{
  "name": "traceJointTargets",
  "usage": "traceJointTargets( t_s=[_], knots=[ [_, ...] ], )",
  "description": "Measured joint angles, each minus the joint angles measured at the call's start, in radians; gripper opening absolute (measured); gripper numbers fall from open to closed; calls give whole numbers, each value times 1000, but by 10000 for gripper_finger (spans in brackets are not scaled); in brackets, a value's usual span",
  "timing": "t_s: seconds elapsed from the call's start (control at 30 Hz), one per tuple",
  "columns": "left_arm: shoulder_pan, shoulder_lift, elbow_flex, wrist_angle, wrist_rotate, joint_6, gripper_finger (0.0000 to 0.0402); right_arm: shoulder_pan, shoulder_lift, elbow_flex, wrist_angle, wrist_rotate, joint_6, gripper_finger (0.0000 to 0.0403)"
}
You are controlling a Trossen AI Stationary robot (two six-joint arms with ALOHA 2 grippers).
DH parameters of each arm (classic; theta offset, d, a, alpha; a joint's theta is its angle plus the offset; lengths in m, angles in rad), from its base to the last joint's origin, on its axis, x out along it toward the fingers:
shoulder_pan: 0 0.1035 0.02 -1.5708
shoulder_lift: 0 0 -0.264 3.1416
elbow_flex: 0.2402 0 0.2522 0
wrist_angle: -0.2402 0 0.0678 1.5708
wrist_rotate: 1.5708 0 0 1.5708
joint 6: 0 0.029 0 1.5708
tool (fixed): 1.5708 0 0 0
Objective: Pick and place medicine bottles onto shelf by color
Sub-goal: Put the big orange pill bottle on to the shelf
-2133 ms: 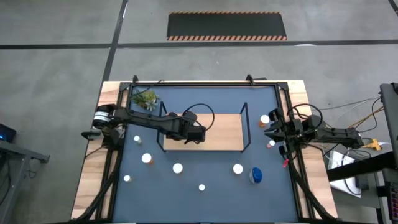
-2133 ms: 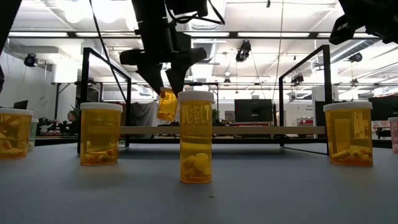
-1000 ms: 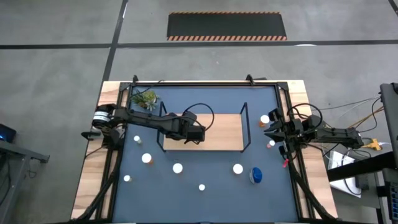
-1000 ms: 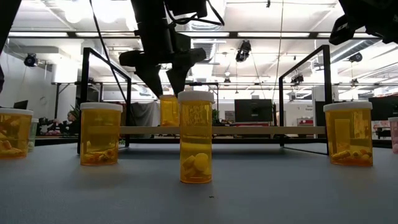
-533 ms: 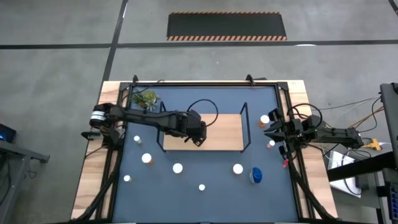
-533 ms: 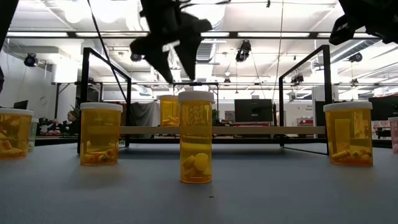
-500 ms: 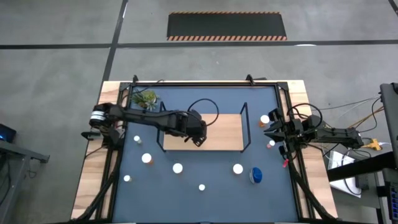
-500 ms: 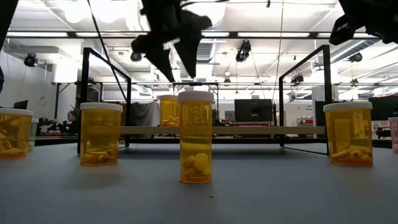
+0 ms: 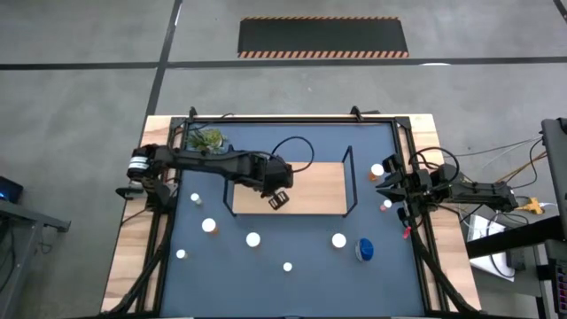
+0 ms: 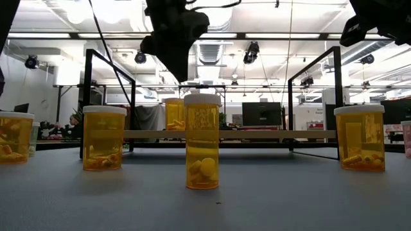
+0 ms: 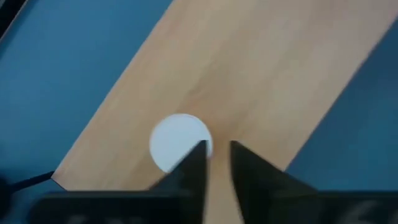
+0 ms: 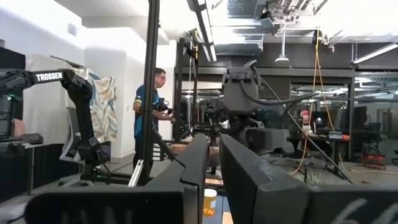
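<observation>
An orange medicine bottle with a white cap stands upright on its base on the light-wood shelf, partly hidden in the low view behind a nearer bottle. My left gripper hangs shut just above it, holding nothing; the left wrist view shows its fingertips beside the cap. Several more bottles stand on the blue mat, among them orange ones and a blue one. My right gripper waits shut at the mat's right edge.
A black wire frame rises at each short end of the shelf. A small green plant sits at the far left corner. Two bottles stand close to my right gripper. A person stands in the room beyond the table.
My left gripper, standing open around the top of the orange bottle on the shelf, has risen clear of it, rolled about its own axis, and shut with nothing between its fingers. The bottle has stayed upright on the shelf.
</observation>
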Motion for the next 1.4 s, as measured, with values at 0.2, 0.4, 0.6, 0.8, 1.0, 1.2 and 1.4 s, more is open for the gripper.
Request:
traceJointTargets(
  t_s=[0.2, 0.4, 0.6, 0.8, 1.0, 1.2, 1.4],
  knots=[
    [7, 0, -38, 7, -7, -5, 5, 0, 0, 0, -7, 0, 0, 38],
    [9, 0, -104, 78, -8, -8, 1, 0, 0, 0, -10, 0, -3, 38],
    [14, -2, -138, 117, -17, -9, 0, 0, 0, 0, -11, 0, -3, 38],
    [21, -2, -145, 96, -82, -9, 0, 0, 0, 0, -12, 0, -2, 38],
    [39, -1, -146, 33, -128, -9, 0, 0, 0, 0, -13, 0, -2, 38],
    [57, 1, -147, -6, -173, -8, 0, 0, 0, 0, -13, 0, -1, 38],
    [77, 1, -148, -38, -193, -8, 0, 0, 0, 0, -13, 0, -2, 38]
  ],
)
